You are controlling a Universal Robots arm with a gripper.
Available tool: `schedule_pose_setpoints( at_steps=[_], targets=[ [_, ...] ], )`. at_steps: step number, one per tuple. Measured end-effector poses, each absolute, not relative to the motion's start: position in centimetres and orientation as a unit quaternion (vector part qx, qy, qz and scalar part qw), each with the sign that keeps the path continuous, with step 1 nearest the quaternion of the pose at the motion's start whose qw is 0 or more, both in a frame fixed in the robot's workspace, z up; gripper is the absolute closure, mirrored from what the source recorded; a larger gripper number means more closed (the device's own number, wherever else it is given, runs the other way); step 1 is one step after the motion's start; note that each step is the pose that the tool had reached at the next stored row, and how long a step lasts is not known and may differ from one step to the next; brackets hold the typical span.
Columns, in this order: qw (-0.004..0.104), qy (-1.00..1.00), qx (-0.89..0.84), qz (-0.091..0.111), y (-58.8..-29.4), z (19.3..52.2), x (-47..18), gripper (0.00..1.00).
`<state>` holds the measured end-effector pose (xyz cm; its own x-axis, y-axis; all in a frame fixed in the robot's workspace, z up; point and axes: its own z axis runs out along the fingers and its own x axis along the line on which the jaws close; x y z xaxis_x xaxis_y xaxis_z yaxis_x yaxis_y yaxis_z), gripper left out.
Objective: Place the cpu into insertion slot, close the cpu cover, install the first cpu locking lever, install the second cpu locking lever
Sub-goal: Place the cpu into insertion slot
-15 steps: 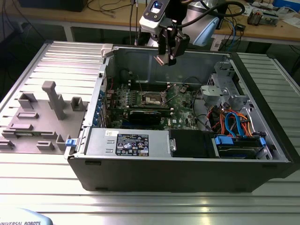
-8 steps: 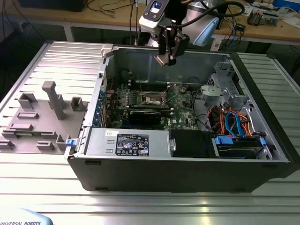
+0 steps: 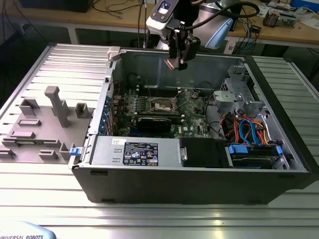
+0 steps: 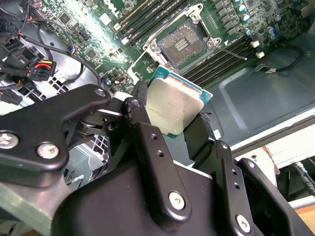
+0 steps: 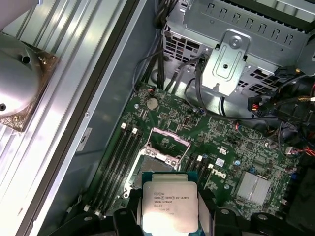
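Right now your gripper (image 4: 172,113) has its two black fingers (image 4: 142,128) pinched against opposite edges of the cpu (image 4: 173,101). The chip sits gripped between them, its silvery face and a strip of green rim showing past the fingertips. You see the same hold in the first wrist view, where the cpu (image 5: 170,206) is flanked by a finger on each side.

Beyond the chip, and well apart from it, lies the insertion slot (image 5: 153,164), its dark centre uncovered. The cpu is not touching it. At the slot's far edge the cpu cover (image 5: 170,139) stands tilted up and open. Long narrow memory slots (image 5: 120,157) run just beside the socket on the green board (image 5: 231,162).

In the exterior view your gripper (image 3: 178,62) hangs high over the open computer case (image 3: 199,184), with the insertion slot (image 3: 163,105) down on the board below it. The case rests on a ribbed metal table (image 3: 164,219), and a grey fixture (image 3: 55,119) lies towards the exterior view's left.
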<state>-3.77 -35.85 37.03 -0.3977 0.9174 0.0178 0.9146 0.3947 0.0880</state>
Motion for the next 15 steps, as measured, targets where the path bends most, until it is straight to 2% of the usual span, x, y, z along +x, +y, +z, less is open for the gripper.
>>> schedule_pose_setpoints(
  at_steps=[15],
  targets=[
    [0.014, 0.814, 0.579, 0.038, -35.85, 36.64, -3.82, 0.46]
  ],
)
